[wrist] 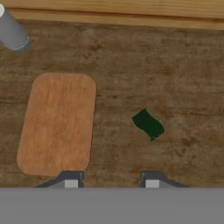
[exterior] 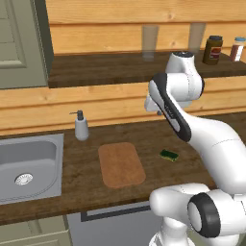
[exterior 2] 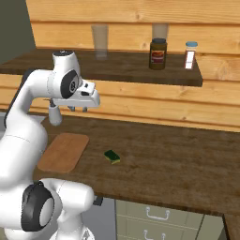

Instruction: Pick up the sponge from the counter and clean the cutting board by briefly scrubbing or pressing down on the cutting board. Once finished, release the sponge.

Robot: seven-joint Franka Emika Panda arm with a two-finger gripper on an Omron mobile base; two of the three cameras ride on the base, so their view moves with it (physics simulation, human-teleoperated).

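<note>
The pick-up has not begun: the gripper (wrist: 111,183) hangs high over the desk (wrist: 192,65), fingers (wrist: 71,180) narrow and holding nothing. The sponge (wrist: 148,124) lies flat at 1 o'clock from them; the board (wrist: 59,122) sits at 11. Next, swing right and descend, opening wider. Bare desk surrounds the sponge, well clear of edges.

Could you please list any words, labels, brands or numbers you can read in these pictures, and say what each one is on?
No text can be read.
Dark jar on the upper shelf: red label, too blurred to read.
Small blue-lidded jar beside it: red label, too small to read.
</note>
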